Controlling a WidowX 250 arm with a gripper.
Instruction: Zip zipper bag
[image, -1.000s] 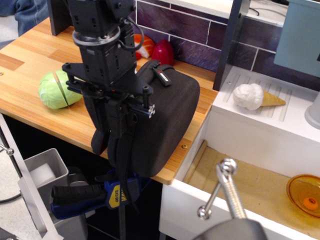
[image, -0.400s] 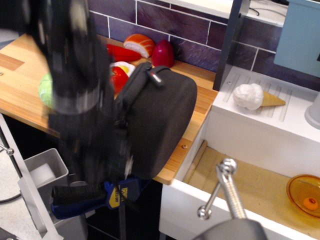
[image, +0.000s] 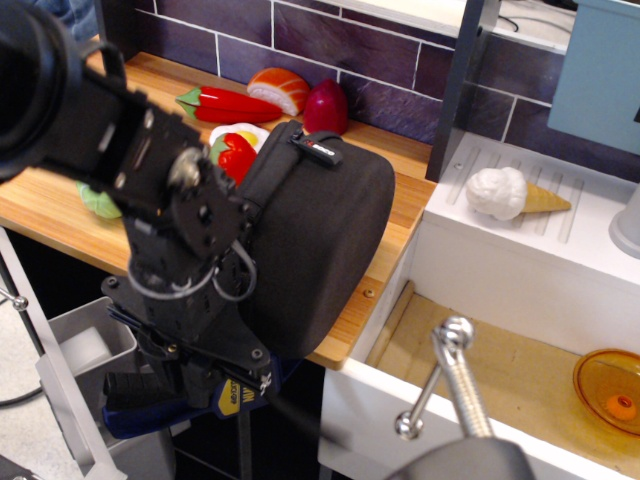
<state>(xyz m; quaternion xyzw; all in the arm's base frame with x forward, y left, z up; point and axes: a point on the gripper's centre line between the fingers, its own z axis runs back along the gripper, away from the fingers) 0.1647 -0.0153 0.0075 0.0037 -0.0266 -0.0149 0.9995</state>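
1. On the wooden counter (image: 60, 205), at its front right corner, the zipper bag (image: 320, 250) is seen standing on edge, with its handle (image: 300, 150) uppermost and its lower part overhanging the counter edge.

2. Compared with a second ago, the robot arm (image: 130, 160) is found lower and further left. It was then directly in front of the bag's near side; the gripper (image: 200, 360) is now placed below counter level, beside the bag's lower left edge.

3. The state of the gripper cannot be told: the fingers are masked by the wrist body and dark against the bag, so whether they are spread, pressed together or pinching a zip pull is not established.

4. With the arm displaced, the toy vegetables (image: 235, 150) behind the bag are uncovered, along with the red pepper (image: 225, 100) by the tiled wall. The bag's position is judged practically unchanged, with at most a slight turn.

5. A blue and black clamp tool (image: 190, 390) is noted under the counter edge, just beside the gripper.

6. Assessment: the downward sweep along the bag's left edge is consistent with a zip pull being drawn around the perimeter. No zip track is resolved, so closure cannot be confirmed.

7. Risk: the overhanging bag could be dragged off the counter by further downward pull.
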